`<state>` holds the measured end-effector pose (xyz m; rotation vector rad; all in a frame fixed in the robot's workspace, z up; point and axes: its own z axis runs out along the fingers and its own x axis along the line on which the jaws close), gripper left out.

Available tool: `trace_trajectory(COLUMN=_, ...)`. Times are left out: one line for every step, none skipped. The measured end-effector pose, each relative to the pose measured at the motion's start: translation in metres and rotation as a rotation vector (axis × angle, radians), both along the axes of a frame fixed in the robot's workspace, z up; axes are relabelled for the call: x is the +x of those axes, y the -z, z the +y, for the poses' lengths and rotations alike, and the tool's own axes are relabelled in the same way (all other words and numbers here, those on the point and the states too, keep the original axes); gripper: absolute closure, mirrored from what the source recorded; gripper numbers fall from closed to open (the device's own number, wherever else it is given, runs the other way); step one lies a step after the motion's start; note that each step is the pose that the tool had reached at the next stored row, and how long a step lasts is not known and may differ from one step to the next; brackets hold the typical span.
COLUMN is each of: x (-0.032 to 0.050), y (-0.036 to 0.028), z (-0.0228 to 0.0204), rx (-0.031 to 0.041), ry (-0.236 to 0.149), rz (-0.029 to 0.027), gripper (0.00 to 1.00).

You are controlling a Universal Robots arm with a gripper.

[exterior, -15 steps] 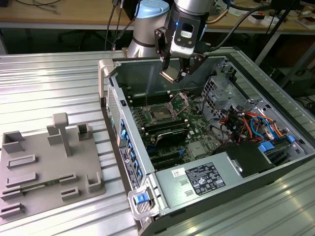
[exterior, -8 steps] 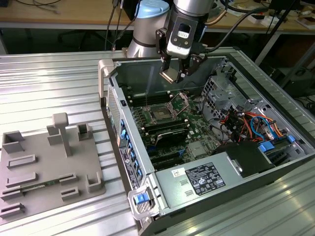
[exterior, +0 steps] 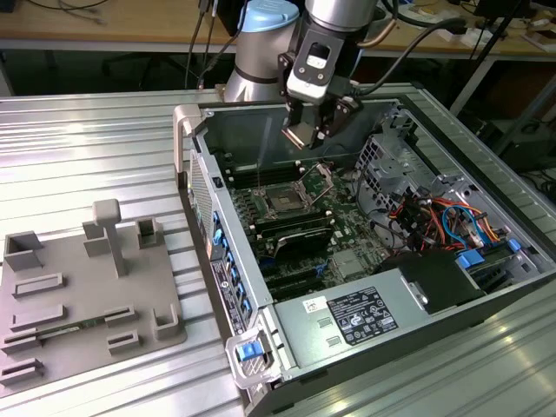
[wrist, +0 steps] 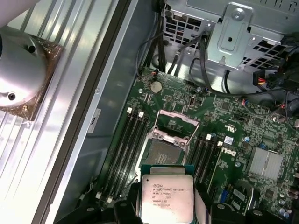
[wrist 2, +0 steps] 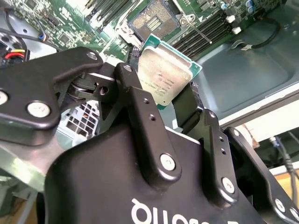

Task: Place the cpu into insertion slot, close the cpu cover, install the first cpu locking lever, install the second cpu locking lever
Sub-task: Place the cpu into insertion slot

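Note:
My gripper (exterior: 306,137) hangs over the open computer case, shut on the cpu (wrist 2: 163,74), a small square chip with a silver top and green edge, held by two opposite sides between the black fingers (wrist 2: 135,95). Beneath it lies the insertion slot (wrist: 163,154), its dark centre bare, in the green board (exterior: 347,230). The cpu (wrist: 166,198) is clear above the slot and slightly off to one side of it. The cpu cover (wrist: 175,123) stands swung up from its hinge at the slot's far edge. One thin locking lever (wrist 2: 202,33) juts out over the memory slots; I cannot make out the other.
Black memory slots (wrist: 128,149) flank the socket on both sides. A grey labelled power-supply box (exterior: 360,317) fills the case's near end, with a drive cage and coloured cables (exterior: 434,217) at the exterior view's right. A grey fixture plate (exterior: 78,295) lies outside the case.

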<state>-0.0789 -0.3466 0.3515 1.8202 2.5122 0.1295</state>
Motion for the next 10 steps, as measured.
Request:
trace_trajectory(x=0.0, y=0.0003, z=0.0, rx=0.0001, ry=0.01, rz=0.0003, gripper=0.45)
trace_trajectory(x=0.0, y=0.0007, z=0.0, rx=0.0, ry=0.023, rz=0.0005, gripper=0.45)
trace_trajectory(x=0.0, y=0.0011, z=0.0, rx=0.0, ry=0.034, rz=0.0007, gripper=0.45)
trace_trajectory(x=0.0, y=0.0016, z=0.0, rx=0.0, ry=0.045, rz=0.0009, gripper=0.45)
trace_trajectory(x=0.0, y=0.0019, z=0.0, rx=0.0, ry=0.054, rz=0.0012, gripper=0.45)
trace_trajectory(x=0.0, y=0.0021, z=-0.0001, rx=-0.0001, ry=0.06, rz=0.0014, gripper=0.45)
trace_trajectory(x=0.0, y=0.0021, z=-0.0001, rx=-0.0002, ry=0.06, rz=0.0014, gripper=0.45)
trace_trajectory(x=0.0, y=0.0022, z=-0.0001, rx=-0.0001, ry=0.06, rz=0.0014, gripper=0.45)
trace_trajectory(x=-0.0003, y=0.0022, z=-0.0003, rx=0.0, ry=0.06, rz=0.0013, gripper=0.45)
trace_trajectory(x=-0.0007, y=0.0023, z=-0.0006, rx=0.0, ry=0.06, rz=0.0013, gripper=0.45)
